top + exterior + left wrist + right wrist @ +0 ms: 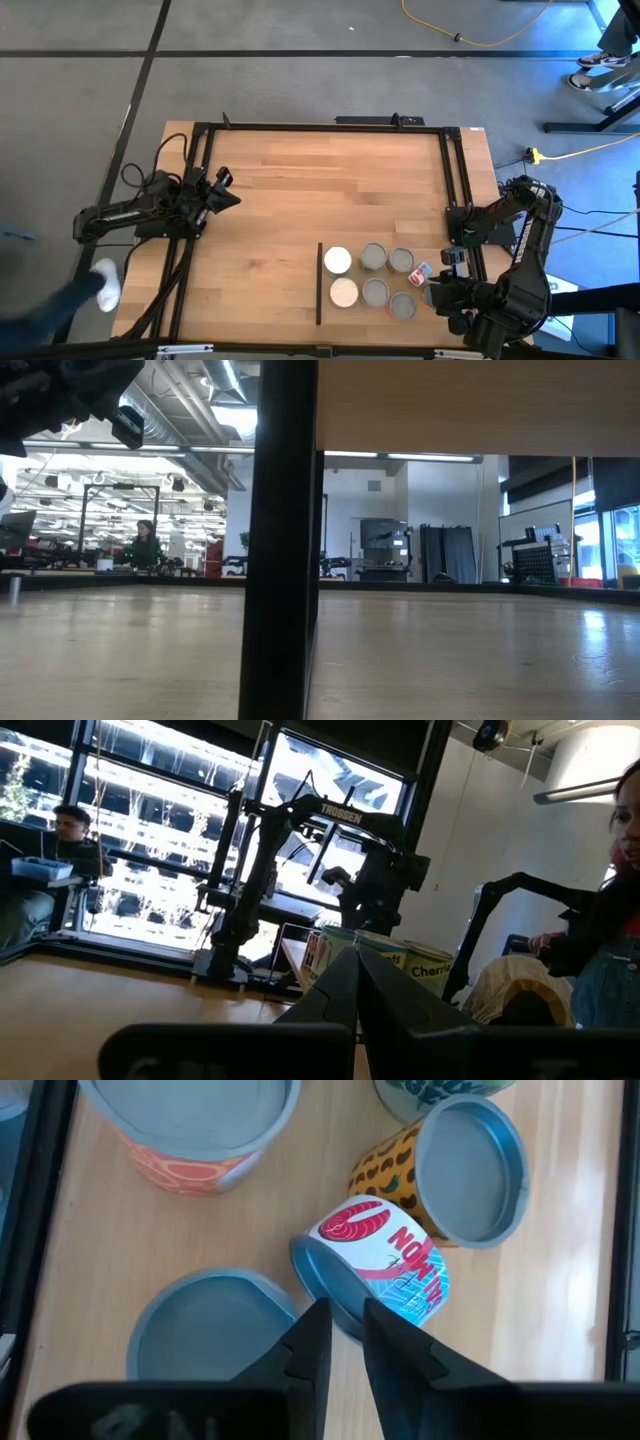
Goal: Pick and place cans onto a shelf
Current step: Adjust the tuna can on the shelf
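Partly hidden tipped can (pixel 385 1270) under right fingers (pixel 340 1342), nearly together; left fingers (pixel 357 982) together; shelf (pixel 319 283) edge-on.

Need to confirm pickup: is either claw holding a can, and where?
Neither holds one. The right claw is nearly closed just short of the tipped salmon-label can; the left claw is shut and empty.

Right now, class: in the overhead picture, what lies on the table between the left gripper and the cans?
In the high view, only bare tabletop and the dark strip separate the left gripper from the cans.
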Available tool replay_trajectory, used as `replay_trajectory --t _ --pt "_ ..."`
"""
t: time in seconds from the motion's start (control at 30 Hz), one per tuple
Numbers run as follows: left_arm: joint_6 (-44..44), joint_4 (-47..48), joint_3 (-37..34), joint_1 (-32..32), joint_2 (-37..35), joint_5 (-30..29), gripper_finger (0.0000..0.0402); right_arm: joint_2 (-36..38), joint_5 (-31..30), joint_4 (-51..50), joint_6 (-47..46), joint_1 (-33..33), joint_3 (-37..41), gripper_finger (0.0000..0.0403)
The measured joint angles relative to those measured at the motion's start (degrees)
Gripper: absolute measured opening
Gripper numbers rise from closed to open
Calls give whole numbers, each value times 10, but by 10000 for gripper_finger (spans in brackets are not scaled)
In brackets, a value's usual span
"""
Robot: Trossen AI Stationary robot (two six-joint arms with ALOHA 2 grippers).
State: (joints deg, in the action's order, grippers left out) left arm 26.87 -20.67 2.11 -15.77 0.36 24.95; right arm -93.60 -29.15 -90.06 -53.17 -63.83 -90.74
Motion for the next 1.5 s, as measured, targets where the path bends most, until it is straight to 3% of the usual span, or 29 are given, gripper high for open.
replay_trajectory --t 1.5 --pt "-1 0 0 0 0 15 0 0 14 1 101 24 -23 63"
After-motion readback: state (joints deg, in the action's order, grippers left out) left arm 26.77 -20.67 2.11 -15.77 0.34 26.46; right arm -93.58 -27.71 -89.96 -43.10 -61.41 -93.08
